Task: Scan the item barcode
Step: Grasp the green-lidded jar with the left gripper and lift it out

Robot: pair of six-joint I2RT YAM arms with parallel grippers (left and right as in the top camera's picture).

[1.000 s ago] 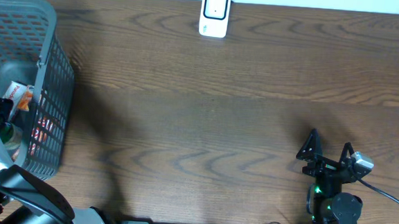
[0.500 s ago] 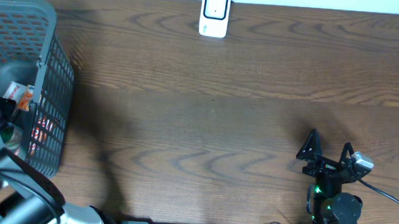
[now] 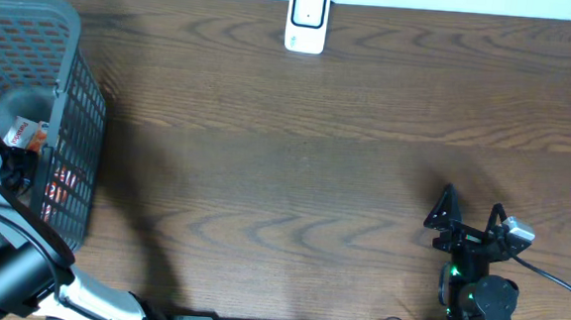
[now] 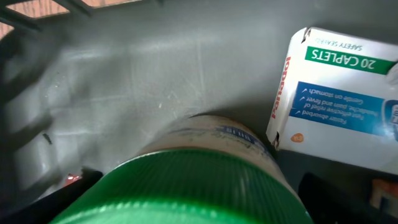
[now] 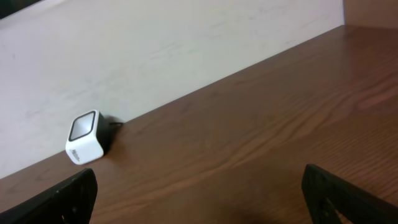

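Left arm reaches down into the gray basket (image 3: pixel 78 118) at the table's (image 3: pixel 294 180) left edge. Left gripper (image 4: pixel 199 180) is spread wide, nothing clamped. Its two dark fingertips (image 4: pixel 79 179) show at the bottom corners of the left wrist view.

A bottle (image 4: pixel 217 142) with a ribbed green cap lies between those fingertips, very close to the camera. Cannot tell whether either finger touches it. The bottle has a pale label with a blue band, text too blurred to read. It rests on the basket's gray floor.

Just right of the bottle is a white box (image 4: pixel 336 93) with green and blue panels, printed "20 caplets", tilted. Whether the box and bottle touch is unclear. No barcode shows on either one.

In the overhead view a small orange-and-white packet (image 3: pixel 24 134) also sits in the basket beside the arm. Something red (image 3: pixel 61 184) shows through the mesh wall, not identifiable.

The white scanner (image 3: pixel 307 19) with a dark window stands at the far edge of the table, center, against the pale wall (image 5: pixel 155 43). It is well apart from the basket and from both arms.

Right gripper (image 3: pixel 472 204) is raised at the near right of the table, jaws fully spread, holding nothing. It points toward the scanner across bare wood, well apart from it.
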